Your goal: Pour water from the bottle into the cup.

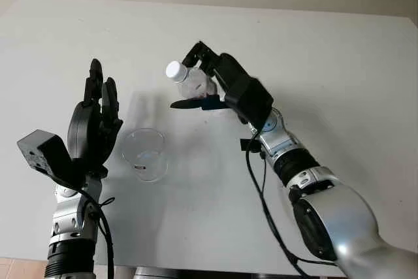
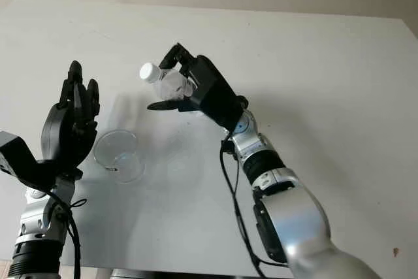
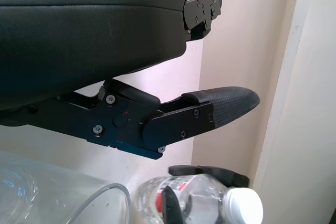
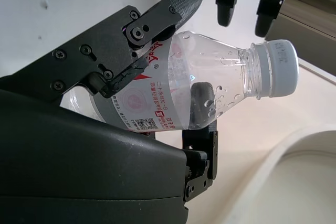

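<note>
A clear plastic bottle [image 1: 191, 82] with a white cap [image 1: 174, 70] is held above the table, tilted with its cap pointing up and to the left. My right hand [image 1: 204, 80] is shut on the bottle [image 4: 173, 103], fingers wrapped around its body. The cap is on. A clear plastic cup [image 1: 144, 153] stands upright on the white table [image 1: 326, 63], lower left of the bottle. My left hand [image 1: 98, 112] is raised, open, just left of the cup and holds nothing. The cup's rim [image 3: 100, 203] and the bottle [image 3: 205, 203] appear beyond the left hand.
The white table's far edge [image 1: 215, 6] meets a pale wall. Its front edge [image 1: 196, 267] runs near my arms' bases.
</note>
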Available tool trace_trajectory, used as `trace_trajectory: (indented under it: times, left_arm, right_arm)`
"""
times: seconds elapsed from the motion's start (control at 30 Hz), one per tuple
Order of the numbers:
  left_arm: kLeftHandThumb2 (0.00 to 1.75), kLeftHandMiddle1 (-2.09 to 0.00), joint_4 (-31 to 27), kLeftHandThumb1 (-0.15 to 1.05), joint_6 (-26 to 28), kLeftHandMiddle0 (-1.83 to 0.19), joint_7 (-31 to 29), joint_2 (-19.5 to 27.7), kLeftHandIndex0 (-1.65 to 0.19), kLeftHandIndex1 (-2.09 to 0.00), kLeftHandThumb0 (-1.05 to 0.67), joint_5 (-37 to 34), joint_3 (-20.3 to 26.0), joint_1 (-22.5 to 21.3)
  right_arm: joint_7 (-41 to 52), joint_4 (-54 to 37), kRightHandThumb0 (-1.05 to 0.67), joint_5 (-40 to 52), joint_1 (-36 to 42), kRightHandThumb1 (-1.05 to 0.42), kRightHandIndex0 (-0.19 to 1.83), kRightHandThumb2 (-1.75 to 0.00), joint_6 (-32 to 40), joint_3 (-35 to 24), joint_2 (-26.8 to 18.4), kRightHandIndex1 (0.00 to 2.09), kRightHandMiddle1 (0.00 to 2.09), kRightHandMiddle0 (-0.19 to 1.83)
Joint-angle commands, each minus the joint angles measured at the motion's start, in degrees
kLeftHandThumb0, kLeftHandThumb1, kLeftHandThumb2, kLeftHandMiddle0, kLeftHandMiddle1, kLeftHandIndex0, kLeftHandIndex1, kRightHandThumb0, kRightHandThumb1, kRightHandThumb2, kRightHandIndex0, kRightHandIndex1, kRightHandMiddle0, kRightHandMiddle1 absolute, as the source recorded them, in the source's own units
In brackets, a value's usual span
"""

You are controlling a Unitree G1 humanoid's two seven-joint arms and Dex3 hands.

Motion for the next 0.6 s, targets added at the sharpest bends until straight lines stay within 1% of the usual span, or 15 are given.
trace_trajectory:
  times: [0.0,0.13,0.23,0.3,0.33,0.4,0.43,0.47,0.5,0.57]
  left_arm:
    - [0.65,0.00,-0.29,1.05,-0.39,0.19,0.03,-0.06,0.19,0.00,-0.74,-0.13,0.22,-0.51]
    - [0.65,0.00,-0.28,1.05,-0.57,0.19,-0.08,-0.10,0.19,0.00,-0.73,-0.06,0.11,-0.45]
    - [0.65,0.00,-0.24,1.05,-0.61,0.19,-0.08,-0.26,0.19,0.00,-0.73,-0.29,0.23,-0.46]
    - [0.65,0.00,-0.19,1.05,-0.67,0.19,-0.10,-0.20,0.19,0.00,-0.73,-0.23,0.24,-0.41]
    - [0.65,0.00,0.05,1.05,-0.81,0.19,-0.18,-0.13,0.19,0.00,-0.73,-0.14,0.23,-0.46]
    - [0.65,0.00,0.19,1.05,-0.78,0.19,-0.06,-0.13,0.19,0.00,-0.73,-0.02,0.20,-0.55]
    - [0.65,0.00,0.00,1.05,-0.66,0.19,0.06,-0.17,0.19,0.00,-0.73,0.12,0.06,-0.57]
    - [0.65,0.00,-0.17,1.05,-0.57,0.19,0.15,-0.21,0.19,0.00,-0.74,0.21,-0.04,-0.57]
    - [0.65,0.00,-0.27,1.05,-0.50,0.19,0.29,-0.24,0.19,0.00,-0.74,0.34,-0.14,-0.60]
    - [0.66,0.00,-0.13,1.05,-0.47,0.19,0.35,-0.25,0.19,0.00,-0.74,0.43,-0.26,-0.75]
  right_arm:
    - [-2.28,-1.96,-0.14,-2.02,-2.01,-1.05,1.08,-0.20,-2.28,1.33,-1.21,2.09,2.09,0.83]
    - [-6.23,-3.76,-0.14,-6.63,-2.71,-1.05,1.12,-0.19,-3.69,4.14,-2.86,2.09,2.09,0.77]
    - [-8.23,-5.46,-0.13,-9.49,-2.68,-1.05,1.15,-0.20,-4.89,6.17,-3.93,2.09,2.09,0.64]
    - [-10.98,-6.67,-0.12,-12.65,-2.71,-1.04,1.15,-0.19,-6.09,8.01,-4.79,2.09,2.09,0.61]
    - [-12.64,-7.10,-0.11,-14.29,-2.78,-1.03,1.15,-0.18,-6.76,8.94,-5.14,2.09,2.09,0.61]
    - [-16.40,-8.04,-0.11,-17.97,-3.03,-1.00,1.21,-0.21,-7.76,10.92,-5.90,2.09,2.09,0.71]
    - [-18.82,-8.76,-0.12,-20.44,-3.27,-0.95,1.25,-0.30,-8.25,12.26,-6.40,2.09,2.09,0.78]
    - [-20.64,-9.14,-0.12,-22.18,-3.48,-0.79,1.30,-0.60,-8.58,13.23,-6.75,2.09,2.09,0.86]
    - [-21.97,-9.43,-0.12,-23.56,-3.70,-0.71,1.32,-0.74,-8.86,14.06,-7.03,2.09,2.09,0.89]
    - [-24.85,-9.66,-0.13,-26.38,-4.36,-0.67,1.33,-0.90,-9.21,15.84,-7.45,2.09,2.09,0.91]
